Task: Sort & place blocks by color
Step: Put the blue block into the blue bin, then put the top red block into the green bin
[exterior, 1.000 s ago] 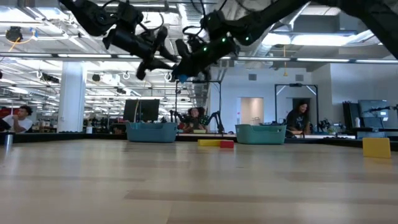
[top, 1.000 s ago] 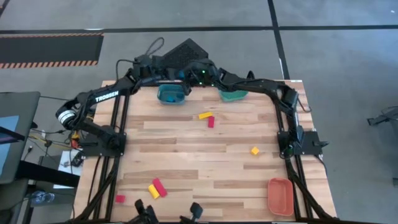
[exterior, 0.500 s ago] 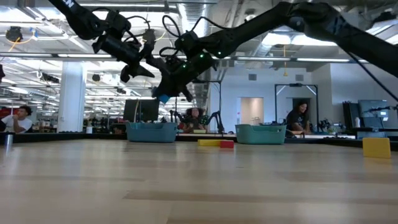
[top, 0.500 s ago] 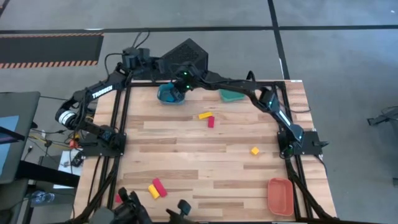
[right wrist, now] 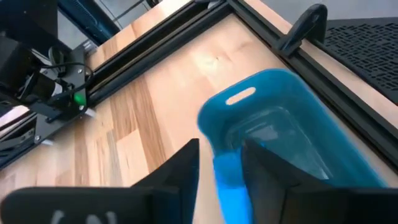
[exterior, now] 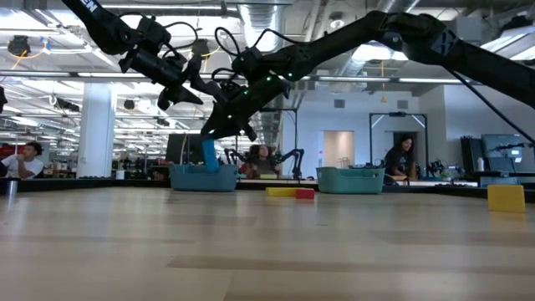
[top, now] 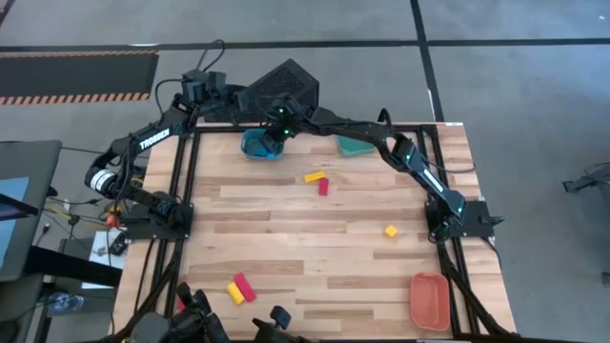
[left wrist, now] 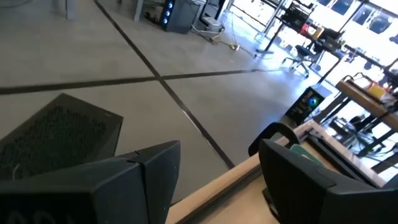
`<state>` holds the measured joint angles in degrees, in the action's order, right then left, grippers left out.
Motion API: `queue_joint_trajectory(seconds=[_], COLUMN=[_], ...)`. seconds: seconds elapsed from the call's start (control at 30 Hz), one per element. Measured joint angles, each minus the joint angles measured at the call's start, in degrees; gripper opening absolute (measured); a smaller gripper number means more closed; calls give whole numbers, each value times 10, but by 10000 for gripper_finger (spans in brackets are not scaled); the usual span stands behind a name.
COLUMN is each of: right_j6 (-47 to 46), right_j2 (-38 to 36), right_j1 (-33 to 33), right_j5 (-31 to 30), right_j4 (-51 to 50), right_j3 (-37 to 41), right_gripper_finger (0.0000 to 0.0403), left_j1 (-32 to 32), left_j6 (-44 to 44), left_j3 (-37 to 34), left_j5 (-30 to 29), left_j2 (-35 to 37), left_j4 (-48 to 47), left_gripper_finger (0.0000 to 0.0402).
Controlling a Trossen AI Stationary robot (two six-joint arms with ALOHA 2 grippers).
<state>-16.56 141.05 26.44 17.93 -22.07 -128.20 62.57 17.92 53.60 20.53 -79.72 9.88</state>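
Observation:
My right gripper (top: pixel 274 133) (exterior: pixel 226 132) (right wrist: pixel 221 155) hovers open over the blue bin (top: pixel 259 145) (right wrist: pixel 280 118) at the table's far edge. A blue block (exterior: pixel 208 155) (right wrist: pixel 231 183) is below its fingertips, just above the bin (exterior: pixel 203 177); bin shows between the block and one finger. On the table lie a yellow bar (top: pixel 314 176) beside a red block (top: pixel 323 187), a yellow cube (top: pixel 390 231) (exterior: pixel 506 198), and a yellow (top: pixel 234 292) and red (top: pixel 245 286) pair near the front. My left gripper (top: pixel 238 103) (exterior: pixel 180 94) (left wrist: pixel 217 162) waits open, high beyond the far-left corner.
A teal bin (top: pixel 357 146) (exterior: pixel 350 179) stands at the far edge, right of the blue one. An orange bin (top: pixel 429 300) sits at the near right corner. A black perforated box (top: pixel 286 81) (left wrist: pixel 56 134) lies behind the far edge. People sit in the room beyond.
My right gripper has moved left along the far edge, from between the two bins to over the blue bin, and dipped. The blue block, at its fingertips before, now shows lower, just above the bin. My left gripper has drawn back toward the far-left corner.

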Motion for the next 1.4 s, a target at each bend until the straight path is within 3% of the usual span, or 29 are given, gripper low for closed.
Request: queue_joint_trajectory(seconds=[0.23, 0.5, 0.67, 0.77, 0.9, 1.0, 1.2, 1.4], right_j6=[6, 99, 157, 181, 209, 223, 221, 198], right_j2=[-3, -54, -89, -101, -109, -122, -166, -171], right_j1=[0, 4, 20, 38, 61, 73, 106, 119], right_j5=[1, 3, 116, 202, 306, 359, 360, 359], right_j4=[-39, -118, -125, -140, -171, -181, -142, -140], right_j3=[0, 0, 0, -1, 0, 0, 0, 0], right_gripper_finger=[181, 170, 150, 135, 115, 103, 76, 60], left_j1=[0, -9, -36, -67, -136, -211, -384, -550], left_j6=[-4, 1, 36, 56, 102, 135, 207, 349], left_j3=[0, 0, 0, 0, 0, 0, -5, -6], left_j5=[-3, 11, 38, 24, -33, -135, -363, -458], left_j2=[0, 0, 2, 21, 76, 133, 202, 203], left_j4=[-3, -61, -136, -176, -208, -209, -231, -302], left_gripper_finger=[208, 208, 208, 208, 208, 208, 208, 208])
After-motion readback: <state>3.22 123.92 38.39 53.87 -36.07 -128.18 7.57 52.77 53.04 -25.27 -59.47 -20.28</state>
